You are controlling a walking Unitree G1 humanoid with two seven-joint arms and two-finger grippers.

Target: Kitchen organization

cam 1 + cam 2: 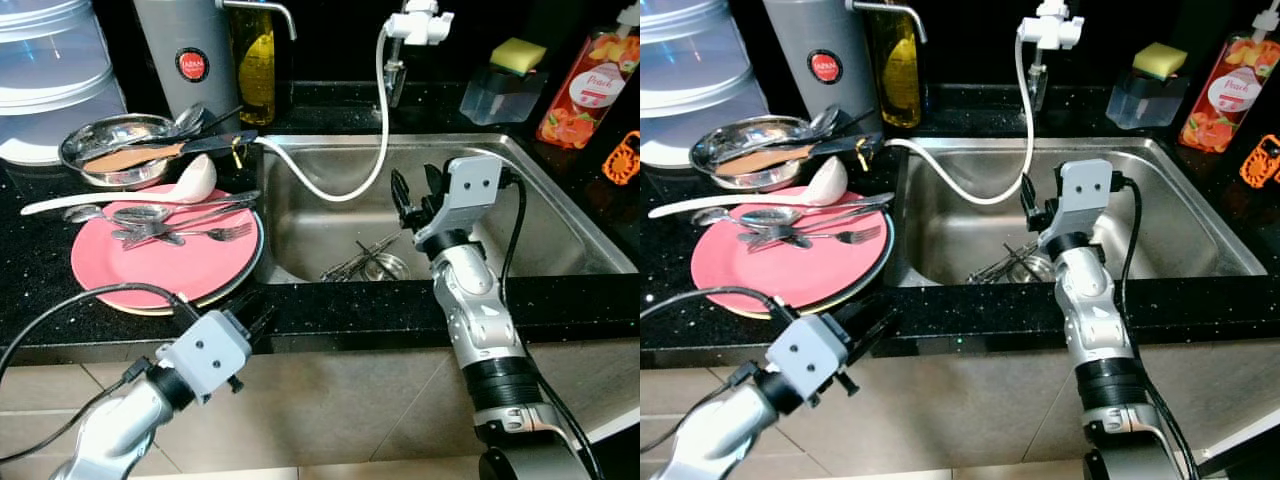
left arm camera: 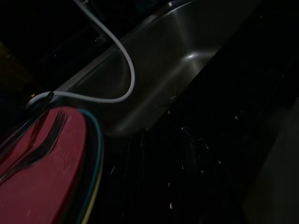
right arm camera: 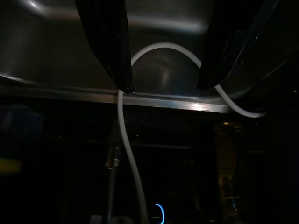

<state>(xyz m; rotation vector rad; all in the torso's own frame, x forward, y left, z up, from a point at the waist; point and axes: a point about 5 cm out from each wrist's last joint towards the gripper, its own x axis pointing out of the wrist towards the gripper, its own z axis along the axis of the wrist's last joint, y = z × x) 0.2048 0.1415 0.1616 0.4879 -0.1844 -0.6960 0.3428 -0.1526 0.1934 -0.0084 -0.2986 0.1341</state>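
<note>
A pink plate (image 1: 130, 270) lies on the black counter at the left, carrying forks (image 1: 190, 235) and spoons (image 1: 140, 213), with a white ladle (image 1: 195, 180) at its far edge. Behind it a steel bowl (image 1: 80, 140) holds a black-handled wooden spatula. More cutlery (image 1: 365, 262) lies around the drain of the steel sink (image 1: 560, 230). My right gripper (image 1: 415, 188) hovers over the sink, open and holding nothing; the right wrist view shows its fingers (image 3: 110, 51) wide apart. My left gripper (image 1: 258, 325) is low at the counter's front edge beside the plate, open and holding nothing.
A white hose (image 1: 330, 190) loops from the tap (image 1: 418, 25) into the sink. At the back stand a grey canister (image 1: 185, 55), an oil bottle (image 1: 255, 65), a sponge holder (image 1: 505, 85) and a soap bottle (image 1: 590, 85). Clear stacked tubs (image 1: 50, 70) fill the far left.
</note>
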